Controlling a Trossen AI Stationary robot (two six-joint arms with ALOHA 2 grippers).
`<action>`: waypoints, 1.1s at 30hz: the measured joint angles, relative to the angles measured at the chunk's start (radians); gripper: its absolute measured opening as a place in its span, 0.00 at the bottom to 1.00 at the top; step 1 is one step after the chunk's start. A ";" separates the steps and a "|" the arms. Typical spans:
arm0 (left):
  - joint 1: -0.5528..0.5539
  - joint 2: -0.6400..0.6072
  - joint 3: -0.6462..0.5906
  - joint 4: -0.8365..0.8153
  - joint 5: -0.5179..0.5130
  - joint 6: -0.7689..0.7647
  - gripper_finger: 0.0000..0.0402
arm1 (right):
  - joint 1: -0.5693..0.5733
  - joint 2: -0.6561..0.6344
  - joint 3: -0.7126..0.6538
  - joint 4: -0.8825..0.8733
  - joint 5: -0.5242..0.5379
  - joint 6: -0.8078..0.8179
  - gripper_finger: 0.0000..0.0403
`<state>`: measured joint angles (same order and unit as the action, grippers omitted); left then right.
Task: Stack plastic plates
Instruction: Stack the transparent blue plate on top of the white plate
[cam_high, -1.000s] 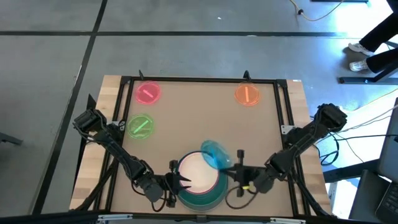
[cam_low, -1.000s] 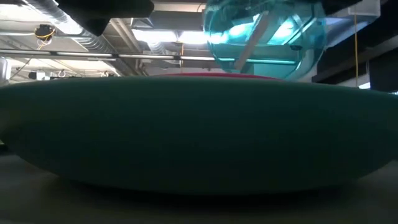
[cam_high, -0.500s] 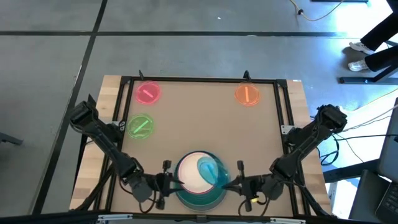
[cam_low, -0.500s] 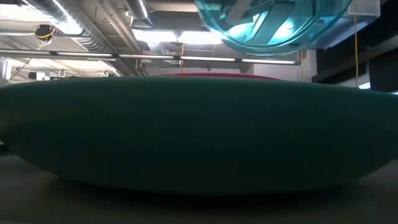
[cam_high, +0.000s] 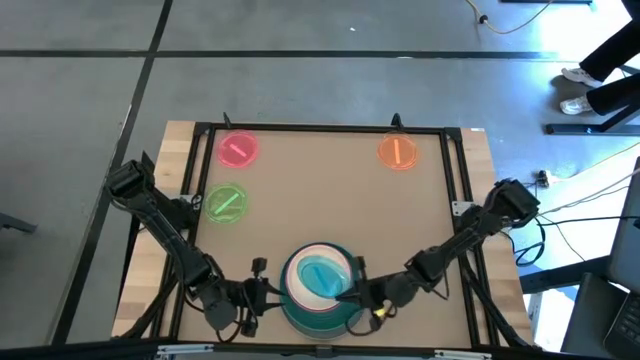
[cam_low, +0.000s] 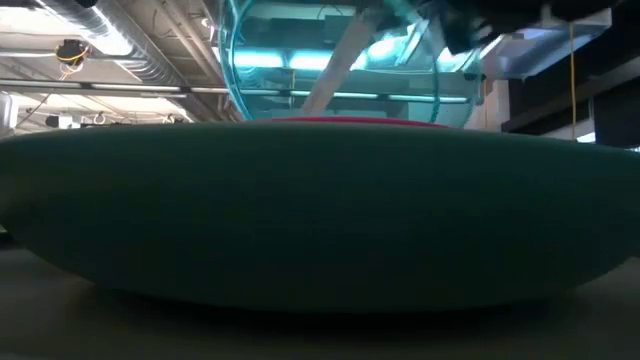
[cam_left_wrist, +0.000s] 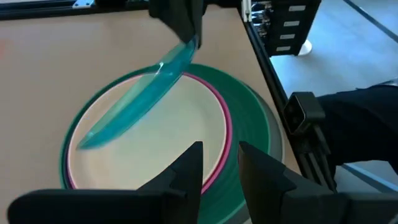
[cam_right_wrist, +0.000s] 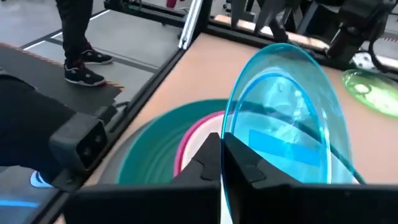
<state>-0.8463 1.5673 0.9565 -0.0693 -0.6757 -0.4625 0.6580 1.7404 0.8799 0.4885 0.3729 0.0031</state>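
A stack of plates sits at the table's near edge: a cream-white plate (cam_left_wrist: 155, 146) on top, a magenta rim (cam_left_wrist: 227, 124) around it, a teal plate (cam_high: 347, 308) and a grey rim (cam_left_wrist: 274, 134) below. My right gripper (cam_high: 349, 293) is shut on the small translucent blue plate (cam_high: 322, 275) and holds it tilted over the stack. My left gripper (cam_high: 258, 292) is open, just left of the stack, touching nothing. The pink (cam_high: 237, 150), green (cam_high: 227, 203) and orange (cam_high: 398, 152) plates lie flat on the table. My right gripper pinches the blue plate's rim (cam_right_wrist: 225, 127) between its two fingers, coming from the table's right side. The plate slants down from the fingers (cam_left_wrist: 186, 28) across the cream-white plate. Whether its low edge (cam_left_wrist: 84, 142) touches the stack I cannot tell.
A black frame (cam_high: 320, 128) runs around the brown table top. The pink and green plates sit at the far left, the orange one at the far right, with bare board between them and the stack. A person's legs (cam_right_wrist: 74, 37) show beyond the table's right side.
My right gripper has carried the blue plate from the stack's far-right rim toward the table's left, to above the stack's middle, and has dropped lower. The plate is still tilted. My left gripper has drawn back from the stack's left rim toward the table's left edge.
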 joint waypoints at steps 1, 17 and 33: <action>0.000 0.000 0.000 -0.002 0.000 0.000 0.23 | -0.008 0.010 0.000 0.005 0.000 0.010 0.00; 0.000 0.000 0.000 0.000 0.001 -0.025 0.23 | -0.043 0.078 0.000 -0.089 -0.084 0.207 0.00; 0.000 0.001 0.000 0.000 0.001 -0.052 0.23 | -0.043 0.078 0.003 -0.095 -0.131 0.283 0.33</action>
<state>-0.8467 1.5681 0.9565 -0.0689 -0.6746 -0.5146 0.6147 1.8187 0.8826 0.3933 0.2417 0.2862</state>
